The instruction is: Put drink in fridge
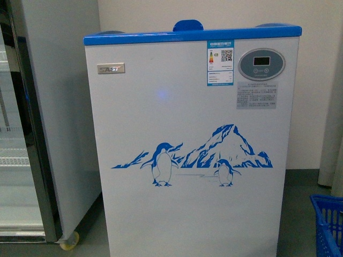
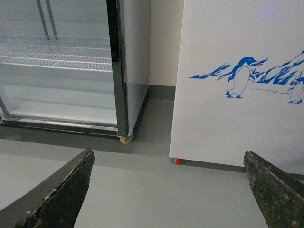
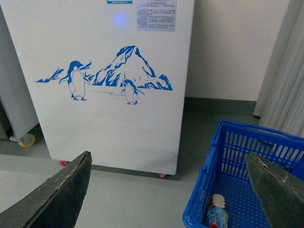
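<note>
Between the wide-spread dark fingers of the right gripper [image 3: 166,202] nothing is held; the jaws are released and empty. Just below and ahead of it, towards its outer side, a blue plastic lattice basket [image 3: 228,156] is stood on the grey floor. A small bottle with a pale top and a coloured label [image 3: 216,214] is seen lying in the basket's bottom, and this is judged to be the drink, not yet picked up. The open jaws are probably kept low for that reach.

The left gripper [image 2: 161,199] is likewise held released and empty, with only bare floor below it.

Farther ahead of both grippers, the white chest fridge with a blue rim and a blue penguin-and-mountain decal [image 1: 193,134] is faced front-on. A blue lid handle [image 1: 187,25] is seen above the rim. Whether the lid is slid open cannot be told from this height.

Beyond the left gripper, on its outer side, a grey upright glass-door cabinet [image 1: 53,107] is stood just beside the fridge.
</note>
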Controlling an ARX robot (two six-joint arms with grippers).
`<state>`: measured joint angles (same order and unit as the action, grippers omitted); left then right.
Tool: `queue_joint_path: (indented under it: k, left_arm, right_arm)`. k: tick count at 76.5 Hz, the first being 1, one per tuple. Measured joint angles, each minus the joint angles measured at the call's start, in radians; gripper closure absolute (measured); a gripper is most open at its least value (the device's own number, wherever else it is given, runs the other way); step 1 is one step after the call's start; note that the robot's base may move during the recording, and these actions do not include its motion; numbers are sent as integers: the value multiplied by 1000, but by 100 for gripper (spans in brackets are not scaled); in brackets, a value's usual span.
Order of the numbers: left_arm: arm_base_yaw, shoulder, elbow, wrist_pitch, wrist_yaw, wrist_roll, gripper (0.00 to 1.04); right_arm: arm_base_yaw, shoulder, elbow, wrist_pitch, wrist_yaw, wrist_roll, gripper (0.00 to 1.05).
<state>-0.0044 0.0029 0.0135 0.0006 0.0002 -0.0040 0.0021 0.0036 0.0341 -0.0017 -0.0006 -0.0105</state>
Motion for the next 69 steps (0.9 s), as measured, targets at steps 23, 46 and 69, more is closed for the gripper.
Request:
queue_joint_path:
  k: [23,46,69]
  left_arm:
    - [0,0,0,0,0,0,8]
    - [0,0,0,0,0,0,8]
    - [0,0,0,0,0,0,8]
  right_arm:
    - [0,0,0,0,0,0,7]
    - [0,0,0,0,0,0,7]
    - [0,0,0,0,0,0,7]
